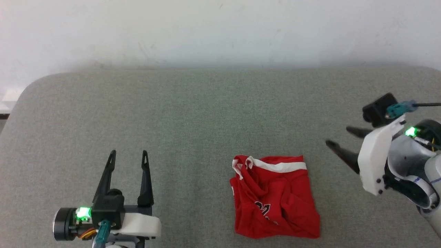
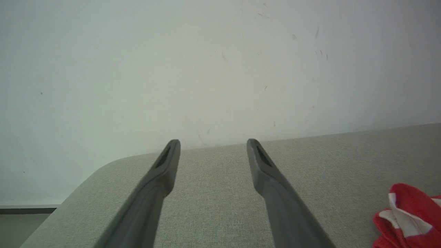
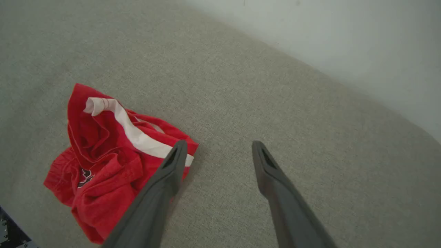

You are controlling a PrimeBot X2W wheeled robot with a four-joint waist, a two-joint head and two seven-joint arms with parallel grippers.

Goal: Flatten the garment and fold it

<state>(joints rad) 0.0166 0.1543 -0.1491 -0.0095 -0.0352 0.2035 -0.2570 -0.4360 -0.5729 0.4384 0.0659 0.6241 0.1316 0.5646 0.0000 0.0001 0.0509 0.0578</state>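
Grey padded surface: 1 crumpled red garment; L jaws, R jaws, 2 sets, both wide, empty.

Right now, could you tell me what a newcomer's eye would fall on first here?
The crumpled red matte shorts with a white stripe, bunched on the grey fabric surface right of centre, near its front edge. Then two open dark-fingered grippers: the left gripper at lower left, the right gripper at far right, neither touching the shorts.
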